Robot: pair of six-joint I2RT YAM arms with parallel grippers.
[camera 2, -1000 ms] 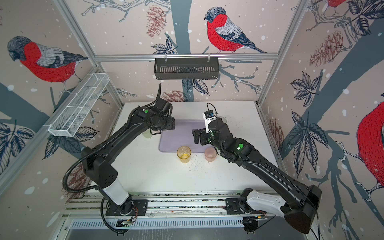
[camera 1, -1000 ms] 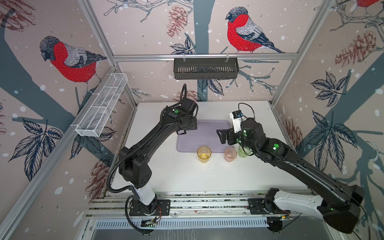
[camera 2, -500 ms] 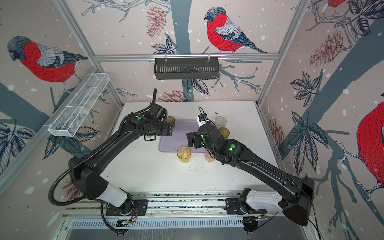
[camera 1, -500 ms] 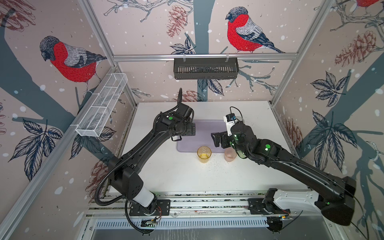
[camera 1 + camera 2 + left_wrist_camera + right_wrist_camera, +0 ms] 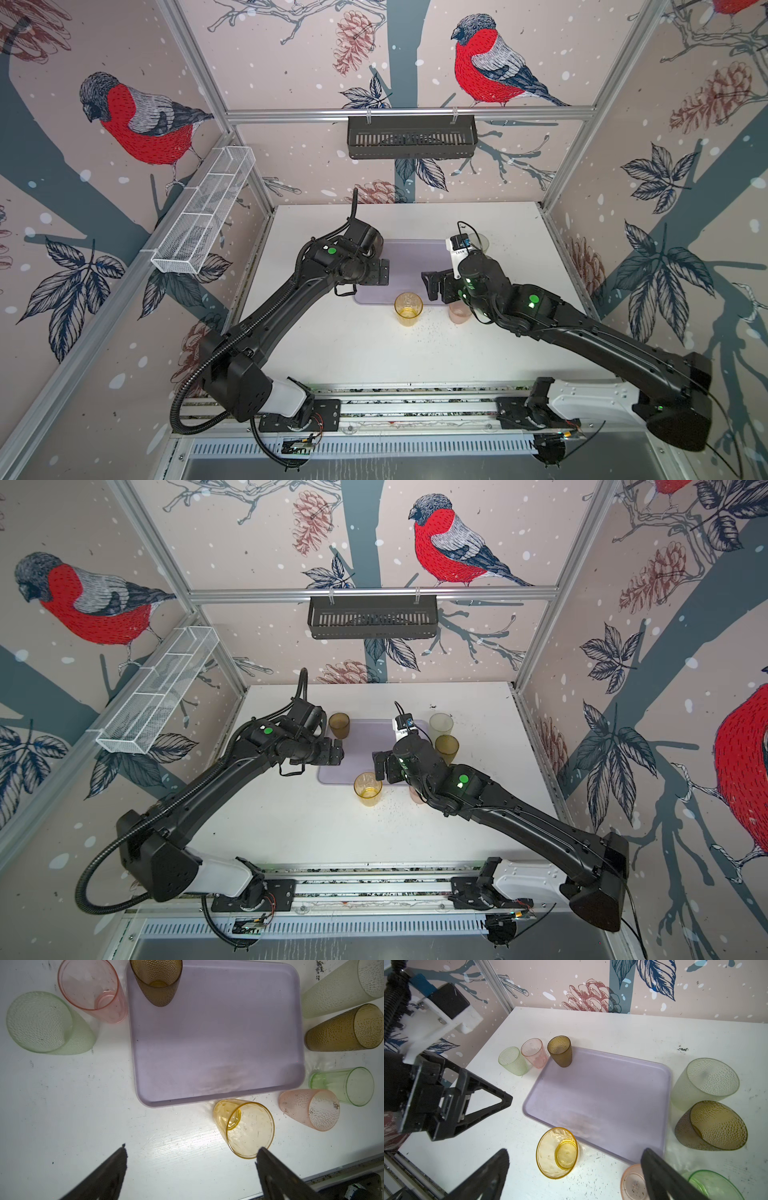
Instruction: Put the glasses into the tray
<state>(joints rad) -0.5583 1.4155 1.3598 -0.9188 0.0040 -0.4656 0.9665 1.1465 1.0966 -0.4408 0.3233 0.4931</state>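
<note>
Left wrist view shows the lilac tray (image 5: 218, 1032) on the white counter (image 5: 62, 1105), with one brown glass (image 5: 158, 982) standing in a tray corner. The other glasses stand on the counter around it: a yellow glass (image 5: 245, 1128) just beside one tray edge, a pink glass (image 5: 309, 1109) near it. Left gripper (image 5: 191, 1169) spreads wide, holding nothing. Right gripper (image 5: 575, 1169) also gapes wide and empty.
</note>
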